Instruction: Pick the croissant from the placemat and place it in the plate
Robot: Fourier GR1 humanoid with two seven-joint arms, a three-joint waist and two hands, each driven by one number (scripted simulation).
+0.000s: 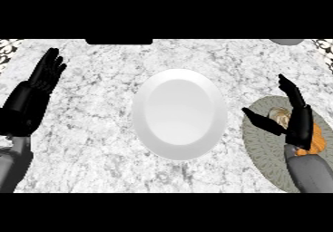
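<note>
While poised over the placemat (259,152) at the right, shows the right hand (301,123) spread wide: fingers (289,89) straight, thumb angled off toward the plate (179,114), curled round nothing. Leaves the croissant (317,138) lying on the placemat, mostly hidden beneath palm and wrist, with an orange flank at the hand's outer side and, separate from it, a small pale thing between thumb and fingers. Cannot tell whether touched or merely covered.

Sets the plate, white and round, mid-counter, parted from the placemat by a strip of marble (95,136); thumb tip near its right rim, short of it. Runs the placemat out to the right edge and off the lower one. Opens a broad stretch of marble left of the plate, up to the left hand (25,106), resting near the left edge, fingers up and straight, holding nothing. Keeps narrower bare margins beyond and before the plate.

Along the far edge, cut off: a dark flat shape (118,41) up-left of the plate, a grey rounded shape (287,41) toward the right, patterned patches (4,50) in both corners.
</note>
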